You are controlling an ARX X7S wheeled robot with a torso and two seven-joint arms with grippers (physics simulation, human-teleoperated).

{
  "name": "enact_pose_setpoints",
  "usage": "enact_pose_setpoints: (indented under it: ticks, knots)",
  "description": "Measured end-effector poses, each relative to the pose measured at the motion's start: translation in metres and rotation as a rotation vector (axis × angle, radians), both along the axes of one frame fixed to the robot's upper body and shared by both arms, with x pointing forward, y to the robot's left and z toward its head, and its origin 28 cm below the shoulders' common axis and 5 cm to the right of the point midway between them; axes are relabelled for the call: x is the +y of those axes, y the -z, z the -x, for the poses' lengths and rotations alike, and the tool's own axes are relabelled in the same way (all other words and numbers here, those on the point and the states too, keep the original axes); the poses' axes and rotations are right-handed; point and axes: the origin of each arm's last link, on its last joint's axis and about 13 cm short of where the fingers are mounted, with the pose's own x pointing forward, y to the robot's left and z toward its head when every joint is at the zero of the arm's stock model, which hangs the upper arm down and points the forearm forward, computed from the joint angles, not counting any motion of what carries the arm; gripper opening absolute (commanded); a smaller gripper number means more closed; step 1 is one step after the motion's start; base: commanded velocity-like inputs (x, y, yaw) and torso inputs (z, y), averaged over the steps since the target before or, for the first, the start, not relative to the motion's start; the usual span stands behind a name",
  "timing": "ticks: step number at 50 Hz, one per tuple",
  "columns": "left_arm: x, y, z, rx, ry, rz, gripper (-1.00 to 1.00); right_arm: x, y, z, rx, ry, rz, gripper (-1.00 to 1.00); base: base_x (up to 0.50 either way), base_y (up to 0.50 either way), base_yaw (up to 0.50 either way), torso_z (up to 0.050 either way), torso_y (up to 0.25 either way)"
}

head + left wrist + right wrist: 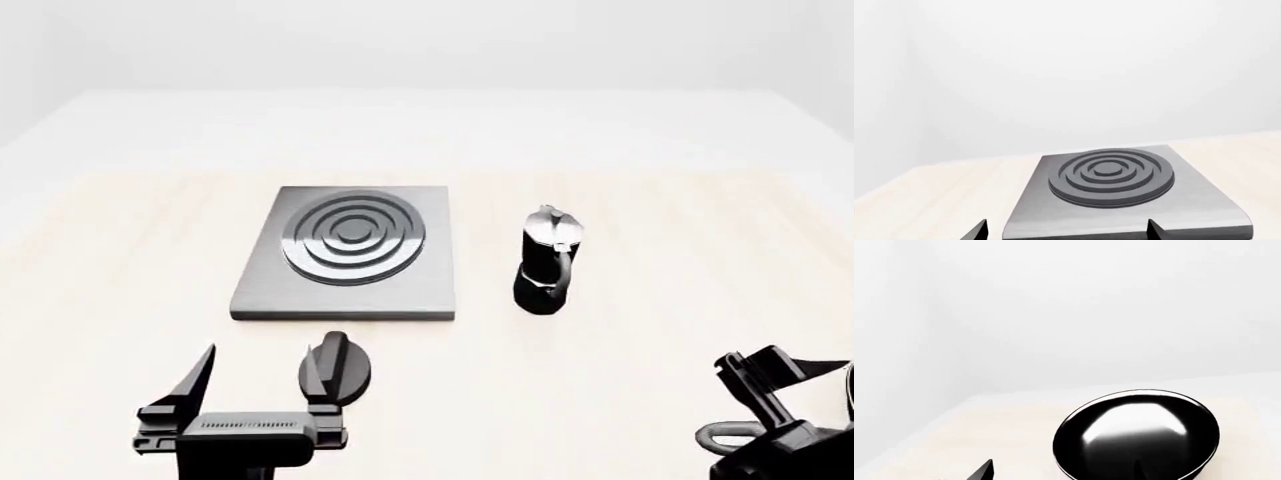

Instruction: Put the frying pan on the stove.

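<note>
Pale table (667, 330) carries a glossy black frying pan (1137, 435) just ahead of the spread right claw (1061, 472); left claw (264, 375) gapes before the grey stove (350, 252).

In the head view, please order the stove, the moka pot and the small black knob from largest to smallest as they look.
1. stove
2. moka pot
3. knob, a little smaller than the pot; it lies nearer the camera, so this ranking is less sure.

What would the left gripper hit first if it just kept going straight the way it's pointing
Most likely the stove. The left gripper is open and aimed at the slab's near edge, with the small black knob beside its right finger in the head view. Its height above the table is unclear, so it might pass over the edge.
</note>
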Motion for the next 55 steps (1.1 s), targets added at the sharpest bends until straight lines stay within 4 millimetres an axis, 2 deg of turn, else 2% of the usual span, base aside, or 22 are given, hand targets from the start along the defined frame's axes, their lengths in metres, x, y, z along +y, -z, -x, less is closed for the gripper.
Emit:
enact_pose_setpoints:
  ticks: [17,38,55]
  knots:
    - [0.002,-0.001,-0.001,-0.01,-0.01,0.0,1.0,-0.014,0.016,-0.017,0.057,0.138,-0.09,1.0,0.0,0.0,0.0,0.0,0.0]
    - [0.002,-0.001,-0.001,-0.012,-0.01,0.0,1.0,-0.009,0.028,-0.04,0.133,0.151,-0.072,1.0,0.0,0.0,0.0,0.0,0.0]
    - [0.001,0.0,-0.001,-0.011,-0.009,-0.001,1.0,-0.008,0.041,-0.05,0.179,0.161,-0.112,1.0,0.0,0.0,0.0,0.0,0.0]
